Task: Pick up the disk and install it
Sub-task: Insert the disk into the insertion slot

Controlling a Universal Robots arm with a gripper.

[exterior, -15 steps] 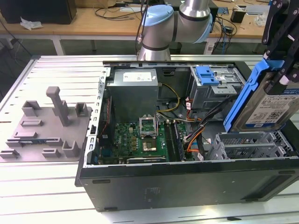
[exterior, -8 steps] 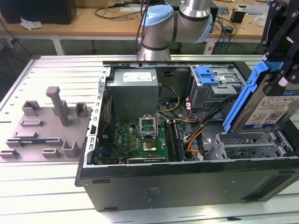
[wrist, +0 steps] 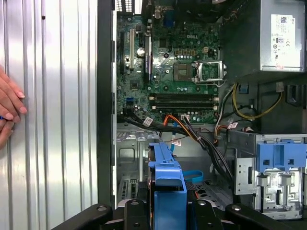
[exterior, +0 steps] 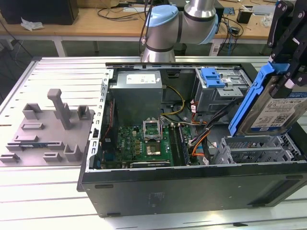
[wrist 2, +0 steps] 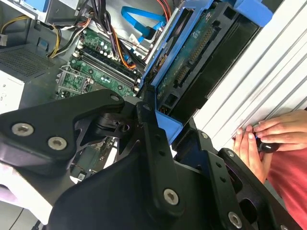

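Note:
The disk, a silver drive with a white-and-blue label in a blue bracket, hangs tilted above the open computer case at the exterior view's right. My gripper is shut on its upper end. Just below it stands a grey metal drive cage inside the case. In the second wrist view the black fingers clamp the blue bracket, and the disk's dark underside slants away. In the first wrist view the bracket's edge sits between the fingers, over the case floor.
The case holds a green motherboard, a grey power-supply box, cable bundles and a blue latch on a grey cage. A grey fixture lies at the exterior view's left. A person's hand rests on the ribbed table beside the case.

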